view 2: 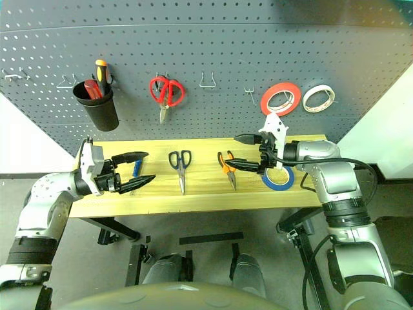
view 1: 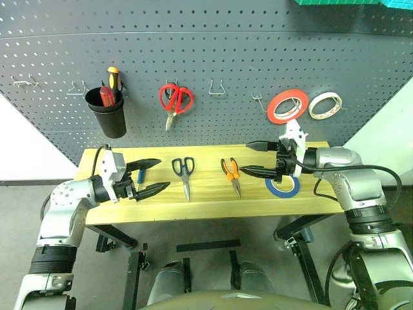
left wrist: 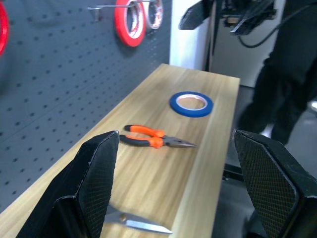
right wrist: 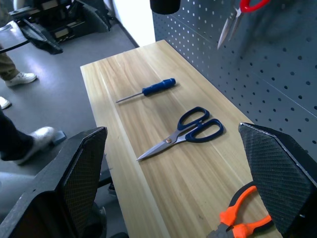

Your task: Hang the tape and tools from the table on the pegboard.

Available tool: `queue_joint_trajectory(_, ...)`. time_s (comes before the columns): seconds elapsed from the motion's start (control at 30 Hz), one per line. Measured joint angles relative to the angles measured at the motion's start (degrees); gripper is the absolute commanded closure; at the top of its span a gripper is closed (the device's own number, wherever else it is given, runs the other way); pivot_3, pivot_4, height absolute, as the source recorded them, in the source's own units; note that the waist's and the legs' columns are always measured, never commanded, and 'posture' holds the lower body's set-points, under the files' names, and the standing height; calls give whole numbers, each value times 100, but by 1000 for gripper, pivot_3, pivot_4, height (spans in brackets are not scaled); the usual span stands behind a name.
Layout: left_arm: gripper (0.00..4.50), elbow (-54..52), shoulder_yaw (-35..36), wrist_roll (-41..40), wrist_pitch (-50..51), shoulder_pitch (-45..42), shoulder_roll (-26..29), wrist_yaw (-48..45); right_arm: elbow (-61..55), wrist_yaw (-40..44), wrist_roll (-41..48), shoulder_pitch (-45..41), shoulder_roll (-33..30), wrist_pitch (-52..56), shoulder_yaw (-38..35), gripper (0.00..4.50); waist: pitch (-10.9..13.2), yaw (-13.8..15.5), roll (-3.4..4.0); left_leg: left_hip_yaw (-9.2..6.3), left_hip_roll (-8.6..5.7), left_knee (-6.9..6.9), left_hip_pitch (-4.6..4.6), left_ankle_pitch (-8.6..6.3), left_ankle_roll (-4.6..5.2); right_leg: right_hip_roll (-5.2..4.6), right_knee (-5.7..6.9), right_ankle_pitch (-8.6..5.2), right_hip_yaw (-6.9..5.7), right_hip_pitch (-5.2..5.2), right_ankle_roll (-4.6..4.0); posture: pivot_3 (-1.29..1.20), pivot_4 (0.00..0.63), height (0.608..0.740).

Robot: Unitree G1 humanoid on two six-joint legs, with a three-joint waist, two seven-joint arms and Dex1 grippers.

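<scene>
On the wooden table (view 1: pixel 213 201) lie, from left to right, a slim blue-handled screwdriver (right wrist: pixel 148 89), dark-blue-handled scissors (view 1: pixel 184 171), orange-and-black pliers (view 1: pixel 231 173) and a roll of blue tape (view 1: pixel 282 186). The grey pegboard (view 1: pixel 226 51) rises behind the table. My left gripper (view 1: pixel 155 175) hovers open over the table's left end. It points right, high above the table, and holds nothing. My right gripper (view 1: pixel 248 159) is open and empty. It points left and hangs above the table between the pliers and the tape.
On the pegboard hang a black cup (view 1: pixel 108 111) holding red and orange screwdrivers, red scissors (view 1: pixel 175 100), a red-orange roll (view 1: pixel 287 106) and a white roll (view 1: pixel 324 104). Bare hooks (view 1: pixel 217 90) sit between them. A person's shoes (right wrist: pixel 20 79) are on the floor beyond the table's left end.
</scene>
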Motion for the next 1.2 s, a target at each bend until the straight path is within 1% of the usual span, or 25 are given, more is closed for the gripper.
queue_joint_trajectory(0.03, 644, -84, 1, -11, 52, 16, 18, 23, 27, -7, -1, -27, 33, -1, 11, 0, 1, -2, 2, -1, 0, 0, 0, 0, 0, 0, 0, 0, 0, 0, 0, 79, 147, 732)
queue_joint_trajectory(0.1, 644, -298, 4, -87, 199, 82, 112, 34, 76, -9, -7, -72, 77, -29, 44, 0, 2, -3, 4, -1, 0, -2, 0, 0, 0, 0, 0, 0, 0, 0, 0, 69, 127, 732)
queue_joint_trajectory(0.3, 644, -573, 14, -198, 532, 130, 300, 35, 146, -58, -11, -112, 128, -31, 47, 0, 2, 7, 4, 8, -1, -2, -2, 0, 0, 0, -3, 0, -1, 0, 0, 59, 109, 732)
queue_joint_trajectory(0.4, 644, -592, 12, -235, 605, 110, 300, 45, 179, -68, -54, -94, 37, -18, 50, 0, 1, 1, 4, 10, -2, -2, -2, 0, 0, 0, -4, 0, -1, 0, 0, 42, 99, 732)
queue_joint_trajectory(0.5, 644, -592, -25, -229, 641, 46, 279, 87, 207, -94, -146, 5, -115, -10, 52, 0, 1, -1, 4, 11, -2, -2, -3, 0, -1, 1, -4, 0, -2, 0, 0, 33, 107, 732)
queue_joint_trajectory(0.6, 644, -607, -146, -215, 668, -129, 209, 136, 303, -98, -238, 81, -270, -14, 52, 0, 1, -5, 4, 12, -3, -2, -4, 0, 0, 0, -5, 0, -1, 1, 0, 23, 123, 732)
queue_joint_trajectory(0.7, 644, -607, -291, -174, 674, -255, 187, 142, 365, -148, -418, 191, -468, -20, 65, 0, 5, -15, 5, 10, -2, -4, -4, 0, 0, 1, -7, 0, -2, 0, 0, 15, 160, 732)
queue_joint_trajectory(0.83, 644, -529, -408, -95, 699, -429, 97, 195, 561, -383, -723, 369, -621, 5, 113, 0, 59, -19, 22, 10, -1, -3, 1, 0, 1, -1, -8, 0, 0, 5, 0, 9, 192, 732)
queue_joint_trajectory(1.0, 644, -212, -646, 192, 617, -740, 34, 190, 554, -684, -994, 376, -674, 380, 225, 0, 228, -44, 48, 1, 1, -4, 9, -2, 4, -1, -5, 0, 7, 5, -1, 1, 233, 732)
queue_joint_trajectory(1.1, 644, -23, -802, 353, 607, -945, -65, 227, 685, -780, -1197, 372, -736, 477, 321, 0, 335, -42, 47, 1, 0, -4, 7, -4, 7, -2, -6, 0, 8, 3, -1, -2, 248, 732)
queue_joint_trajectory(1.2, 644, 276, -1014, 609, 610, -1182, -163, 299, 860, -878, -1400, 313, -754, 637, 456, 0, 441, -37, 50, 2, -1, -2, 0, -5, 9, -4, -8, 0, 8, -3, -1, -20, 277, 732)
